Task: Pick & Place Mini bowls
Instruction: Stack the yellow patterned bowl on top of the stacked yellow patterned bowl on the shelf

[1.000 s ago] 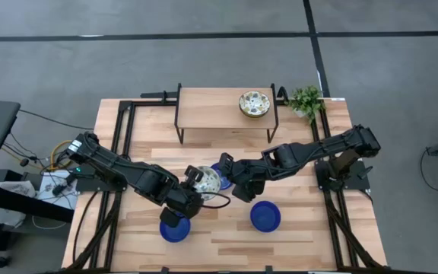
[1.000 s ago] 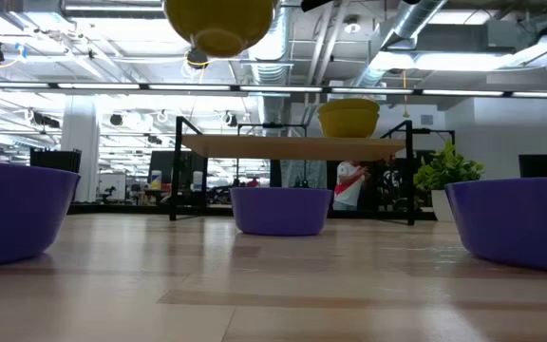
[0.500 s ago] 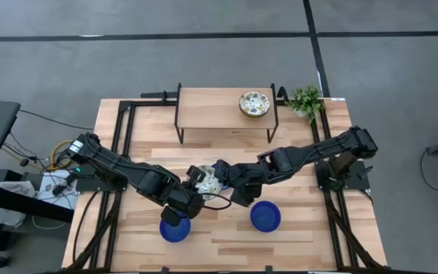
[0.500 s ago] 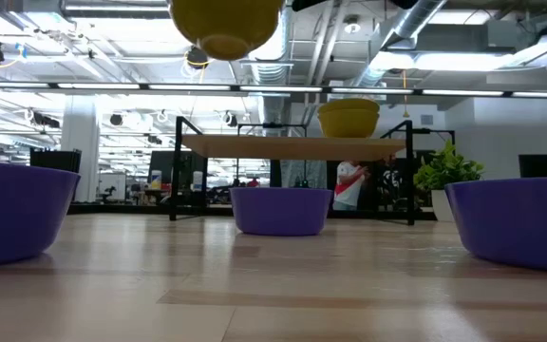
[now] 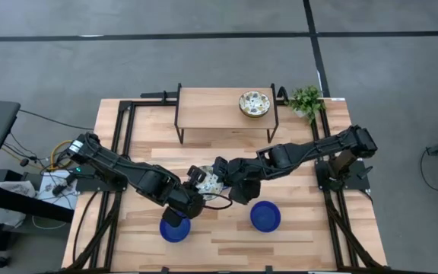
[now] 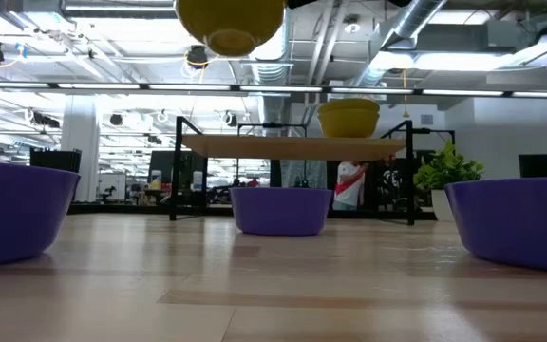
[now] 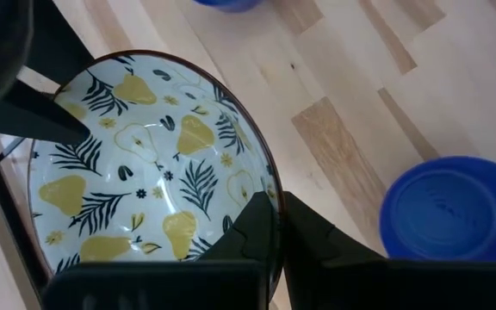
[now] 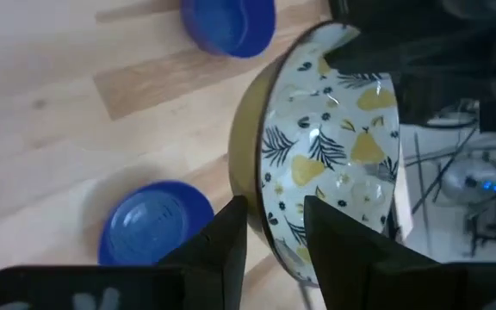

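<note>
My left gripper [image 5: 196, 188] is shut on a cream bowl with a green-yellow pear and leaf pattern [image 5: 207, 181], held high above the table's middle; the low view shows its yellow underside [image 6: 231, 24]. My right gripper [image 5: 221, 181] is open at the bowl's opposite side. Its fingers [image 8: 231, 237] stand one outside and one inside the rim [image 8: 265, 194], with a gap showing. A second patterned bowl [image 5: 255, 104] stands on the small wooden shelf. Two blue bowls [image 5: 175, 229] [image 5: 265, 216] rest on the near table, and a third [image 6: 281, 209] farther back. My left gripper pinches the patterned bowl's rim [image 7: 269, 194], one finger inside the bowl and one outside. The fingers come slanting down from the table's left. The bowl is lifted clear of the table, its opening facing up.
The wooden shelf on black legs [image 5: 204, 103] stands at the table's far side, with a small green potted plant [image 5: 306, 100] to its right. A black frame runs along the table's edges [image 5: 124, 144]. Bare wood lies between the two near blue bowls.
My right gripper has moved toward the table's left, up to the held bowl, and its fingers now stand on either side of the rim. My left gripper has kept the bowl aloft, shifting it slightly.
</note>
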Controlling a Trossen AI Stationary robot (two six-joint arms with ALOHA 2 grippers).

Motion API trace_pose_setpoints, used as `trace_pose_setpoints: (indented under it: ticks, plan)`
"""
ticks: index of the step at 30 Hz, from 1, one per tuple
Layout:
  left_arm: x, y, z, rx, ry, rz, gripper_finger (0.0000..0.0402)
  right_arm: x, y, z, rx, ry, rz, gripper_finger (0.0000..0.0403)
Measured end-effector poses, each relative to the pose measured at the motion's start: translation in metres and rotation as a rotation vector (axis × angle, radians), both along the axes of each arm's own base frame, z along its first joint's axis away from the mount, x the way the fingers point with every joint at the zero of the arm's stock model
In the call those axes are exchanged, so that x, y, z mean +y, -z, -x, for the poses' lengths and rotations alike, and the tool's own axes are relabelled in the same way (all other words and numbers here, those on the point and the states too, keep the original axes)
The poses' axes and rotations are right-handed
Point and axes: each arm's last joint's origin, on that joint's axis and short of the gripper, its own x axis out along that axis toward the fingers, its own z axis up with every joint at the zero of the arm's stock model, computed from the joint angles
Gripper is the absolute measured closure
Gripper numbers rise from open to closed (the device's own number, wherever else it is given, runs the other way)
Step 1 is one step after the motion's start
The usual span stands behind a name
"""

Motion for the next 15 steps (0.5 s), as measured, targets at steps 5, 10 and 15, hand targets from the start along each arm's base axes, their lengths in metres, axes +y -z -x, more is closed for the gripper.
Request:
trace_pose_setpoints:
  ticks: [5, 10, 15]
  plan:
    - [-0.0004, -0.0007, 0.0007, -0.001, 0.005, 0.006, 0.0394, 0.0007, -0.0006, -0.0006, -0.006, 0.038, -0.045, 0.0296]
    - [-0.0001, -0.0008, 0.0002, -0.006, 0.001, -0.002, 0.0394, 0.0009, -0.0002, -0.0002, 0.006, 0.024, -0.068, 0.0296]
    - [-0.0003, -0.0011, -0.0001, -0.009, 0.036, -0.026, 0.0394, -0.0008, -0.0001, -0.0006, 0.01, 0.021, -0.08, 0.0298]
